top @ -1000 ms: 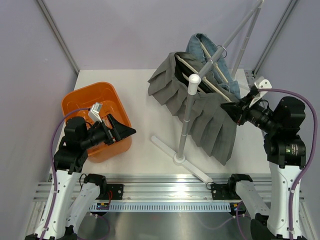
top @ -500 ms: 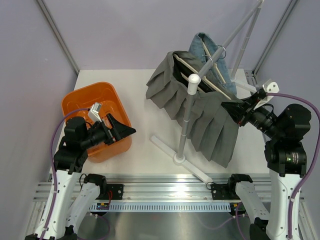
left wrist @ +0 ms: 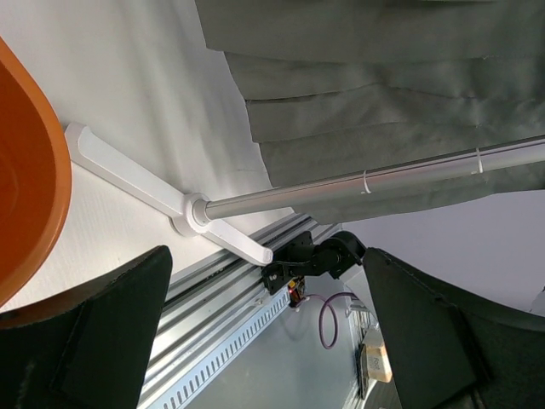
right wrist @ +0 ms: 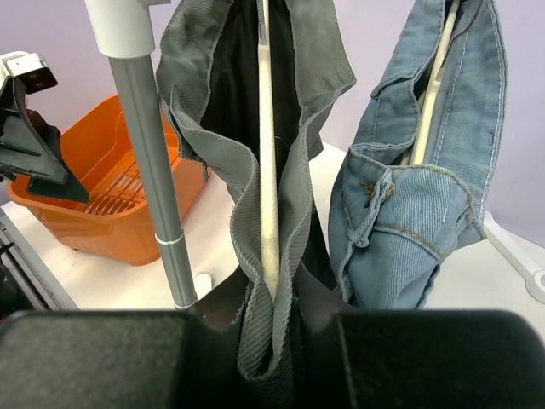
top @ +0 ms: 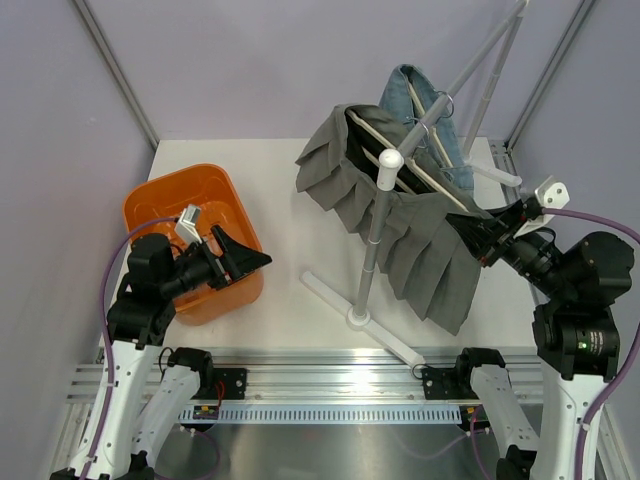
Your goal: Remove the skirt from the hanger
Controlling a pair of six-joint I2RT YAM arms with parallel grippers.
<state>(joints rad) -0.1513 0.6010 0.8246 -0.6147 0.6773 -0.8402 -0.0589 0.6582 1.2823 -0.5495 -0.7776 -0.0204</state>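
The grey pleated skirt (top: 420,240) hangs on a cream hanger (top: 400,160) from the rack's top bar. My right gripper (top: 478,232) is shut on the right end of the skirt's waistband. In the right wrist view the waistband (right wrist: 213,162) wraps the hanger bar (right wrist: 266,170), and only the waistband runs down between the shut fingers of my right gripper (right wrist: 271,341). My left gripper (top: 250,262) is open and empty beside the orange basket. In the left wrist view the left gripper (left wrist: 264,341) is far from the skirt's hem (left wrist: 366,94).
An orange basket (top: 170,215) stands at the left. The rack's grey pole (top: 375,240) rises from a white cross base (top: 360,318) mid-table. A blue denim garment (top: 425,100) hangs on a second hanger behind the skirt, close on its right in the right wrist view (right wrist: 409,213).
My right gripper has risen a little with the waistband in it. The left arm has not moved.
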